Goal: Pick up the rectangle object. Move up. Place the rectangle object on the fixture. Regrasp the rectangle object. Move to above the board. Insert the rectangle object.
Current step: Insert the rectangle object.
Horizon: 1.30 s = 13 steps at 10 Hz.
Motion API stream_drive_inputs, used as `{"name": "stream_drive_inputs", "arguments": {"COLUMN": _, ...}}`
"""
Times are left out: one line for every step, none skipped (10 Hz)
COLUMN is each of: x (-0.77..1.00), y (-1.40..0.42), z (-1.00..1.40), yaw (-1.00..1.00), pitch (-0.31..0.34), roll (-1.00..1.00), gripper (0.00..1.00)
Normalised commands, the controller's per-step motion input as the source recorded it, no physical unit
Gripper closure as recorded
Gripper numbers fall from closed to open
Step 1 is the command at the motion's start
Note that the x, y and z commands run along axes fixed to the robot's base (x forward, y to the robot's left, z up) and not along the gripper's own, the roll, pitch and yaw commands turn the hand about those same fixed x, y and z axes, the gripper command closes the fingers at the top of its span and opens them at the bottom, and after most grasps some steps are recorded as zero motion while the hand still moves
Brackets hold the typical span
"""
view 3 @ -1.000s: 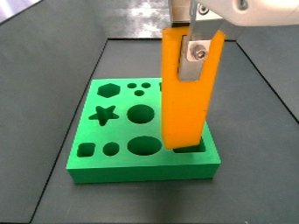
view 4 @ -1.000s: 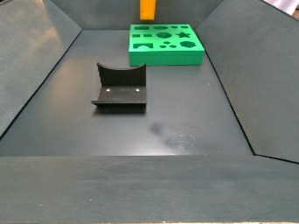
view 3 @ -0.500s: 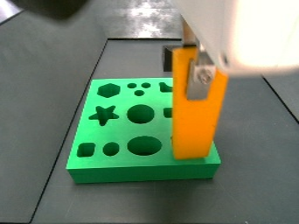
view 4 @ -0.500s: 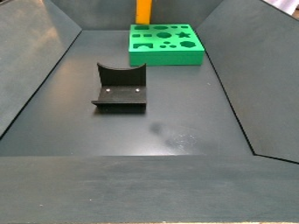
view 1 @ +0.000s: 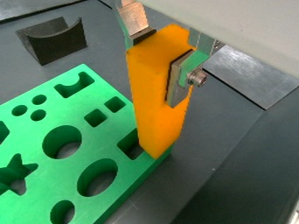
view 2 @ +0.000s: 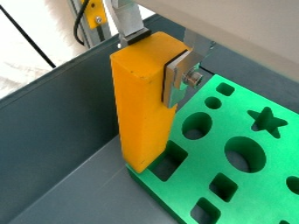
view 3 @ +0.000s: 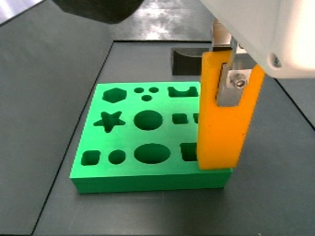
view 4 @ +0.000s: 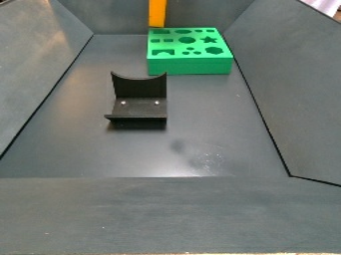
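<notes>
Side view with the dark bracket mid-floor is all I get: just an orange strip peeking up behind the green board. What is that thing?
Observer: An upright orange block, clamped near its top between two silver fingers.
Operator: Is it in a hole?
Observer: Its lower end is at the edge of the board, beside a dark hole; I cannot tell whether it has gone in.
Operator: Is the star hole filled?
Observer: No, the star hole is empty.
</notes>
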Motion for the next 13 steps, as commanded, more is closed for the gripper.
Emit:
{"name": "stream_drive_inputs", "arguments": {"x": -0.1, "y": 0.24, "z": 0.04, "yaw": 0.06, "pitch": -0.019, "roll": 0.03, "gripper": 1.0}}
{"name": "stream_drive_inputs", "arguments": {"x": -0.17, "y": 0.22, "z": 0.14, "yaw": 0.07, "pitch": -0.056, "roll": 0.11, "gripper": 1.0}}
{"name": "stream_drive_inputs", "arguments": {"x": -0.1, "y": 0.03, "z": 0.18, "yaw": 0.02, "pitch": -0.05, "roll": 0.2, "gripper": 1.0}}
{"name": "stream_drive_inputs", "arguments": {"x": 0.0, "y": 0.0, "z": 0.06, "yaw": 0.0, "pitch": 0.0, "roll": 0.12, "gripper": 1.0}}
{"name": "stream_drive_inputs", "arguments": {"x": 0.0, "y": 0.0, "z": 0.0, "yaw": 0.0, "pitch": 0.0, "roll": 0.02, "gripper": 1.0}}
{"name": "stream_drive_inputs", "arguments": {"x": 0.0, "y": 0.05, "z": 0.0, "yaw": 0.07, "pitch": 0.0, "roll": 0.08, "gripper": 1.0}}
{"name": "stream_drive_inputs", "arguments": {"x": 0.0, "y": 0.07, "z": -0.01, "yaw": 0.14, "pitch": 0.0, "roll": 0.18, "gripper": 1.0}}
{"name": "stream_drive_inputs", "arguments": {"x": 0.0, "y": 0.0, "z": 0.0, "yaw": 0.06, "pitch": 0.0, "roll": 0.08, "gripper": 1.0}}
{"name": "stream_drive_inputs", "arguments": {"x": 0.0, "y": 0.0, "z": -0.01, "yaw": 0.0, "pitch": 0.0, "roll": 0.01, "gripper": 1.0}}
{"name": "stream_drive_inputs", "arguments": {"x": -0.02, "y": 0.09, "z": -0.13, "yaw": 0.04, "pitch": 0.0, "roll": 0.07, "gripper": 1.0}}
{"name": "stream_drive_inputs", "arguments": {"x": -0.04, "y": 0.1, "z": -0.13, "yaw": 0.05, "pitch": 0.0, "roll": 0.05, "gripper": 1.0}}
{"name": "stream_drive_inputs", "arguments": {"x": 0.0, "y": 0.03, "z": -0.05, "yaw": 0.03, "pitch": 0.0, "roll": 0.0, "gripper": 1.0}}
{"name": "stream_drive_inputs", "arguments": {"x": 0.0, "y": -0.02, "z": 0.0, "yaw": 0.0, "pitch": 0.0, "roll": 0.02, "gripper": 1.0}}
